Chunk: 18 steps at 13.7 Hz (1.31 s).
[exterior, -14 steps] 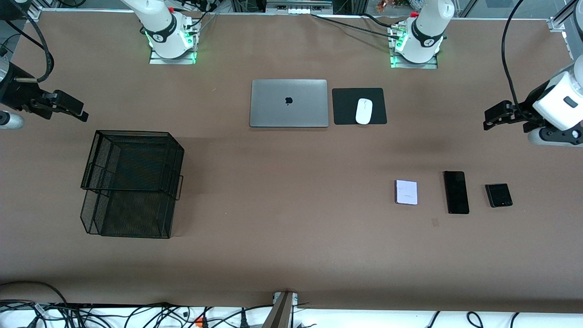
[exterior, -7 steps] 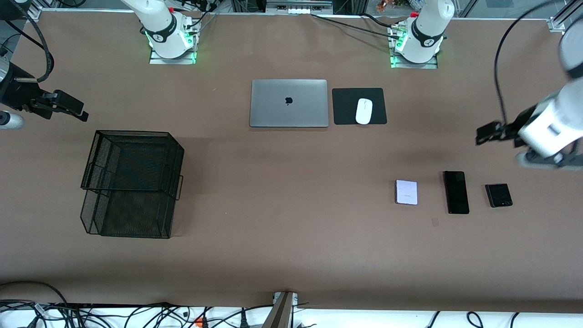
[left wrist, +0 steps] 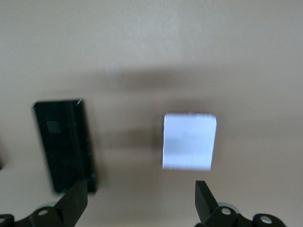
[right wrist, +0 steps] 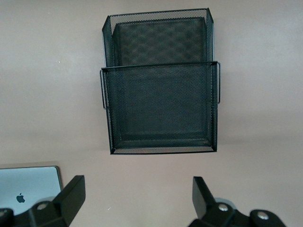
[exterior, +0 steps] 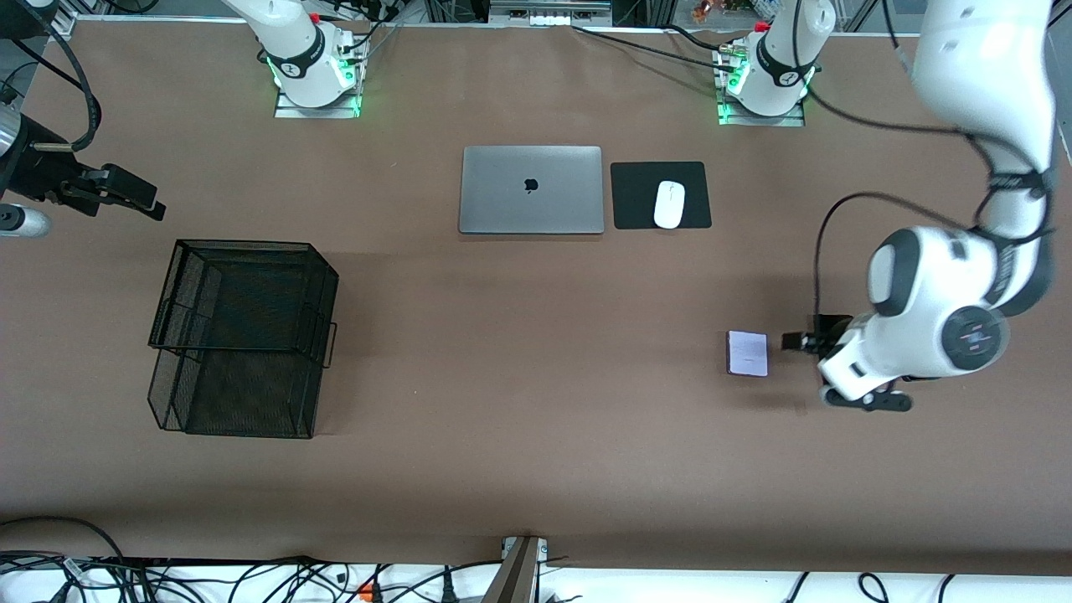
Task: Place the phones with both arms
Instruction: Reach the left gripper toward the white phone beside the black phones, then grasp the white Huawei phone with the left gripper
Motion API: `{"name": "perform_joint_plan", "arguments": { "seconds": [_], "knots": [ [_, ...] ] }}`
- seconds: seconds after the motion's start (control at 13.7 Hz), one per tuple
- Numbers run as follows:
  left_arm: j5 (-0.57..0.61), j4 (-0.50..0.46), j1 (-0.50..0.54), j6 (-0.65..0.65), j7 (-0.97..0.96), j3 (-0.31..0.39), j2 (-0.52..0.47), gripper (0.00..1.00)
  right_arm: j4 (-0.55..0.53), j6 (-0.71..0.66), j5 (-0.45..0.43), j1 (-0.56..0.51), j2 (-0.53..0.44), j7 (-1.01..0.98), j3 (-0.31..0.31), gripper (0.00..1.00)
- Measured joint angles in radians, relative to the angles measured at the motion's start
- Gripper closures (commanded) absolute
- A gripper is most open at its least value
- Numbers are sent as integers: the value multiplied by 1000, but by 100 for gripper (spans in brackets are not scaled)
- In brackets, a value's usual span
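The laptop (exterior: pixel 531 190) bears an Apple logo; the white phone (exterior: pixel 747 353) shows only faint unreadable marks. The left gripper (left wrist: pixel 141 201) hangs open over the table, with the white phone and the long black phone (left wrist: pixel 65 144) lying flat side by side, apart. Bare table surrounds both. The right gripper (right wrist: pixel 137 196) waits open above the mesh tray (exterior: pixel 243 335).
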Motion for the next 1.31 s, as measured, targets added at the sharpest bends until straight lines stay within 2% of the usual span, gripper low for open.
{"name": "perform_joint_plan", "arguments": {
  "seconds": [0.15,0.29,0.44,0.88,1.24,1.31],
  "knots": [
    [-1,-8,-20,106,-57,-6,65,0,0,-3,-2,0,2,-1,0,0],
    [-29,-18,-44,127,-78,-7,93,0,-1,-14,-2,2,3,-1,1,0],
    [-79,-30,-55,127,-80,-7,94,0,-1,-16,-2,5,6,0,2,0],
    [-88,-74,-55,152,-81,-6,106,0,-3,-18,-2,20,26,3,4,0],
    [-88,-150,-64,264,-81,-5,108,0,-3,-17,-2,21,32,3,4,0],
    [-88,-151,-65,264,-81,-5,108,34,-3,-17,-2,21,32,3,4,0]
  ]
}}
